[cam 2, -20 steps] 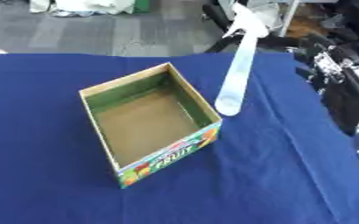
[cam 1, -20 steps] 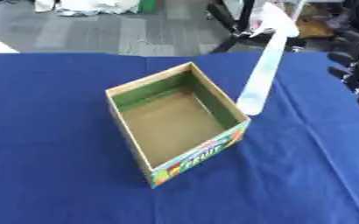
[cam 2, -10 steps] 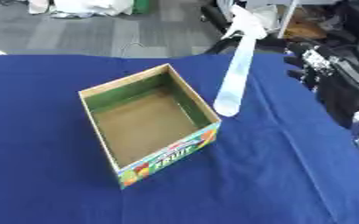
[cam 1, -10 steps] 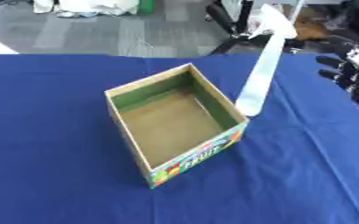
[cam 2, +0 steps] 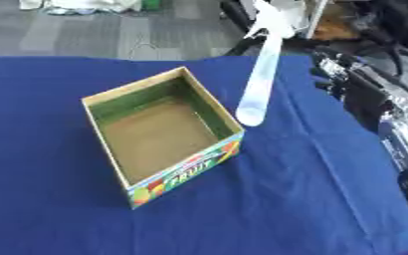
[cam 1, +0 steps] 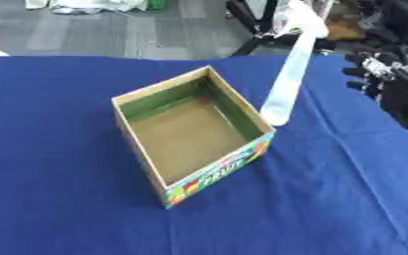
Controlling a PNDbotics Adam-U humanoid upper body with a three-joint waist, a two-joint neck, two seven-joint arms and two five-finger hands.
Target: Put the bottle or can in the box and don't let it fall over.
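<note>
Nearest to me the blue tablecloth [cam 1: 329,199] is lying bare, a few creases running across it, and nothing is standing on that stretch. A little further in, the open cardboard box [cam 1: 193,139] is sitting at an angle, its printed fruit-coloured side facing the near corner, and its brown floor is showing empty: no bottle or can is resting inside it, so the main part of the job is not done. Just beyond the box's right-hand wall a long, pale, see-through thing [cam 1: 287,82] is slanting up and away from the cloth toward the far edge; I am taking it for the bottle, though its shape is blurred and I cannot say whether its lower end is touching the cloth or what is holding its upper end. Further back on the right, the robot's right hand [cam 1: 374,74] is hanging above the cloth, well apart from the pale thing, fingers relaxed and holding nothing. The left hand is not showing anywhere. As I judge it, reaching, gripping, carrying over the rim and setting it down upright are all left to do.
</note>
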